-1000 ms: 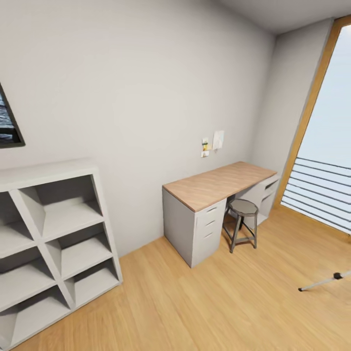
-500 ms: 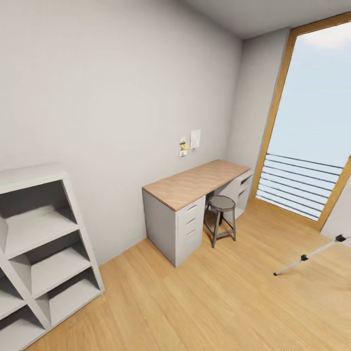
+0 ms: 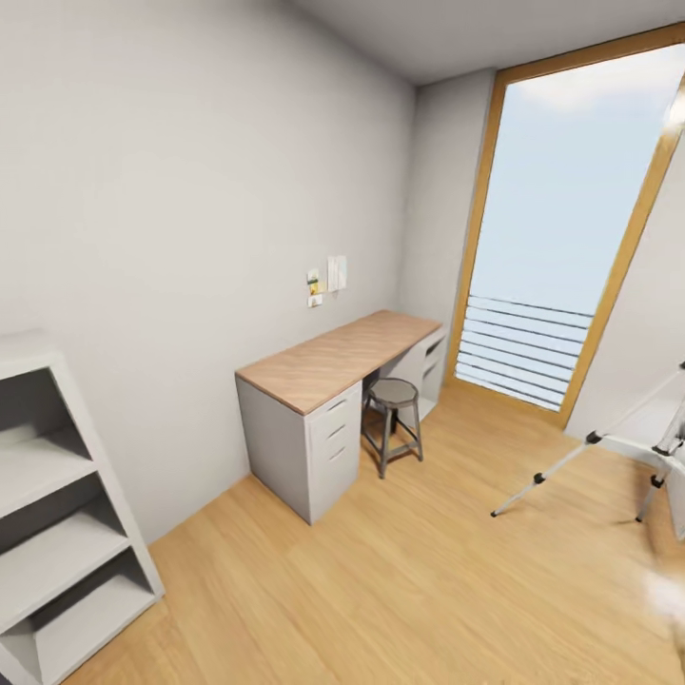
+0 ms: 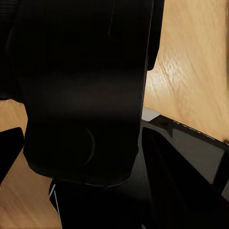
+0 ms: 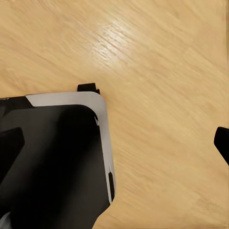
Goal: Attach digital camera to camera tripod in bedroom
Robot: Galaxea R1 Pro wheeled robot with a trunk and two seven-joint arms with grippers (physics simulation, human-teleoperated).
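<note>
The head view had swung to the right across the bedroom: the white cube shelf [image 3: 57, 514] slid toward the left edge, and the camera tripod [image 3: 609, 447], a second ago only one leg tip, now showed two silver legs on the wood floor [image 3: 400, 590] near the tall window [image 3: 571, 247]. I judge the robot was turning toward the tripod, so the approach was in progress.

In the left wrist view a large black body, probably the digital camera [image 4: 81, 90], sat very close to the lens. I could not tell if the left end effector was clamped on it. In the right wrist view the right end effector [image 5: 119, 143] showed dark fingertips at both sides, well apart, over bare floor.

The floor between the desk [image 3: 333, 357], the stool [image 3: 392, 419] and the tripod was open. The tripod's spread legs were the edges to avoid.
</note>
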